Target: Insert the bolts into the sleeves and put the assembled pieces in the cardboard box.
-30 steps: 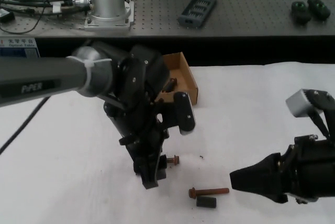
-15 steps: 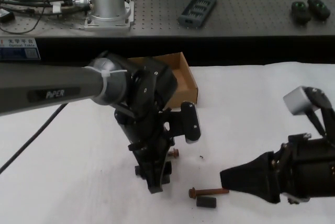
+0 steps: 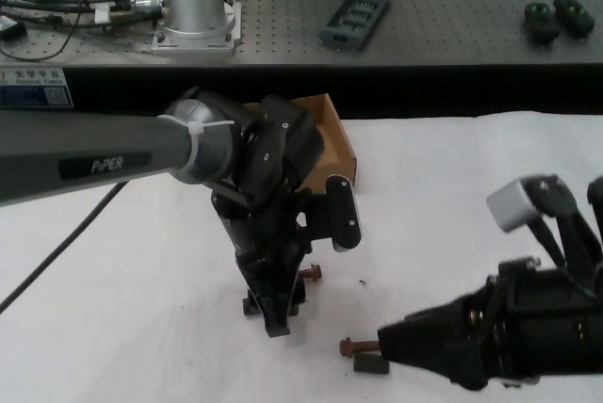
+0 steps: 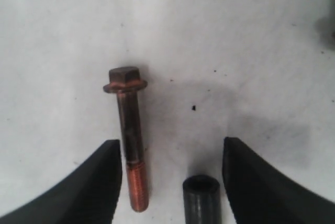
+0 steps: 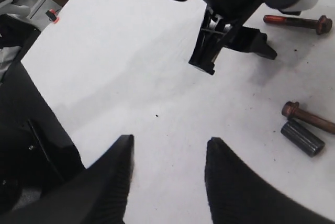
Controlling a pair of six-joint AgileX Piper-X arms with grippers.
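Copper bolt point(image 4: 128, 140): flat on the white worktop point(image 3: 113, 262), between the spread fingers of the left hand point(image 4: 170, 141); its shank runs beside one finger, ungripped.
Dark sleeve point(image 4: 201, 195): just beside that bolt, also between the fingers, open end visible.
Left hand pose: open, pointing steeply down at lower centre of the high frame.
Right hand point(image 5: 168, 140): open and holding nothing, well above the table at lower right, pointing left (tip near a second bolt point(image 3: 349, 346) and second sleeve point(image 3: 369, 362)).
Cardboard box point(image 3: 337, 139): upper centre, behind the left arm.
Left wrist view: bolt's whole length, which the arm partly covers in the high view.
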